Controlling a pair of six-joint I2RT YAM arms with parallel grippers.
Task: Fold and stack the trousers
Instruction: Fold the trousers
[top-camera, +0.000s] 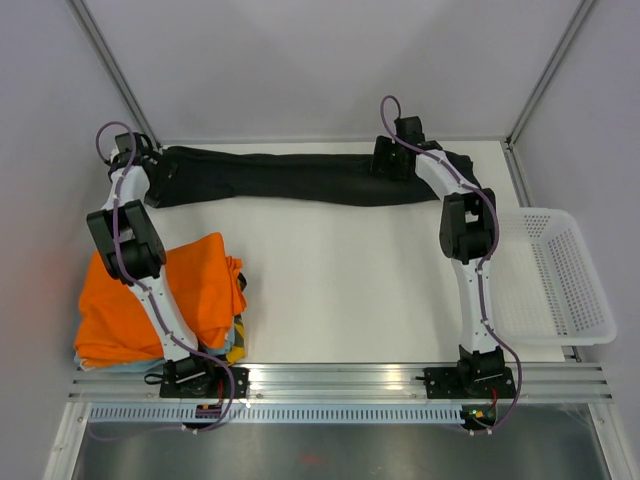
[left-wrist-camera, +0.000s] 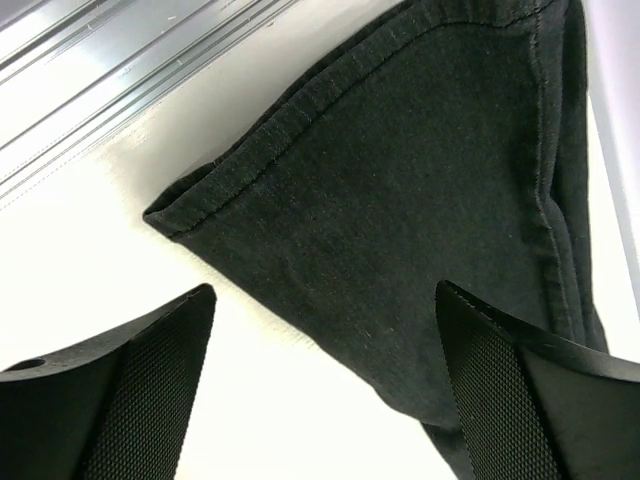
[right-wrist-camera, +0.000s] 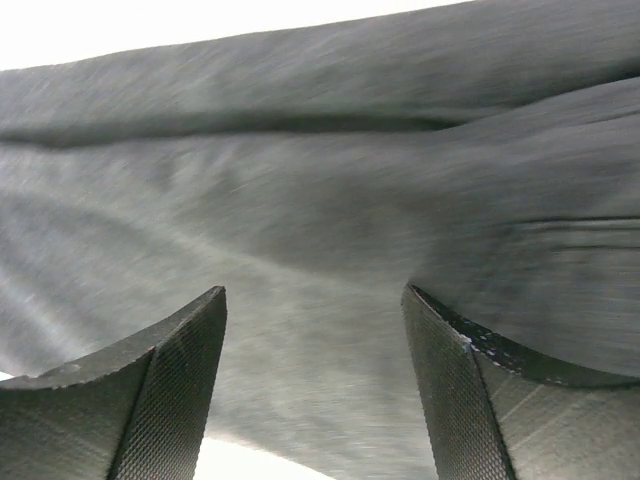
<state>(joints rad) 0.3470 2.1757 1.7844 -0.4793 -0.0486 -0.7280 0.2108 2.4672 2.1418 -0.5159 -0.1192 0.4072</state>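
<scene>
Black cross-hatched fingers (left-wrist-camera: 150, 390) of the left pincer (left-wrist-camera: 325, 300) fill the bottom of the left wrist view. They stand wide apart and hold nothing. A stitched hem corner of the black, long-legged fabric trousers (top-camera: 290, 178) lies flat on the table beyond them. The right pincer (right-wrist-camera: 315, 300) is also spread wide, gripping nothing, with dark creased cloth across its whole view.

From above, the trousers stretch in one long band along the far edge of the white table (top-camera: 340, 290), close to the back wall. Their long axis runs left to right. The hemmed end is at the far-left corner by the left pincer, and the other end reaches under the right arm near the far-right corner.

A white perforated plastic basket (top-camera: 585, 290) sits at the table's right edge, close to the trousers' right end. On the near-left side lies a folded bright orange garment (top-camera: 200, 280). It tops a small pile whose blue and yellow edges (top-camera: 238, 342) show beneath it.

A ribbed aluminium rail (top-camera: 330, 378) carries both arm bases at the near edge. Pale grey panels framed by metal posts enclose the table.
</scene>
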